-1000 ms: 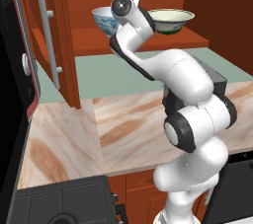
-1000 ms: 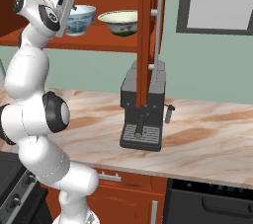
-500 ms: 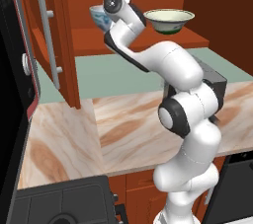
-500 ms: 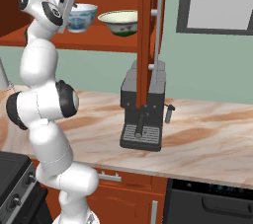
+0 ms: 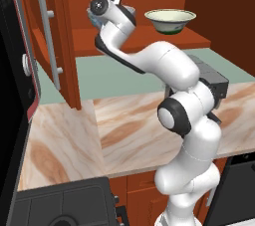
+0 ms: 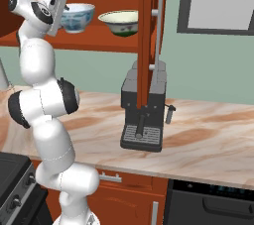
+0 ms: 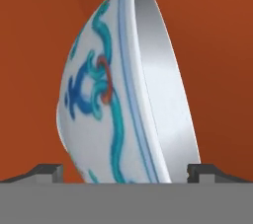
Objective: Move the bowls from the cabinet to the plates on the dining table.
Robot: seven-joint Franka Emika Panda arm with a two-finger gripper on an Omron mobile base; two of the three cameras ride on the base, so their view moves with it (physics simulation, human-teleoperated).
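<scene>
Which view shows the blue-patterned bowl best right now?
The hand view: the blue-patterned bowl looms close, pattern and rim plain, between the open jaws. The right base view shows it partly hidden on the cabinet shelf; the left base view mostly hides it behind the hand.

The arm [image 5: 169, 65] was glossy white with rounded segments and dark grey round joint caps; two small dark finger tips [image 7: 49, 171] had stepped, angular shapes
</scene>
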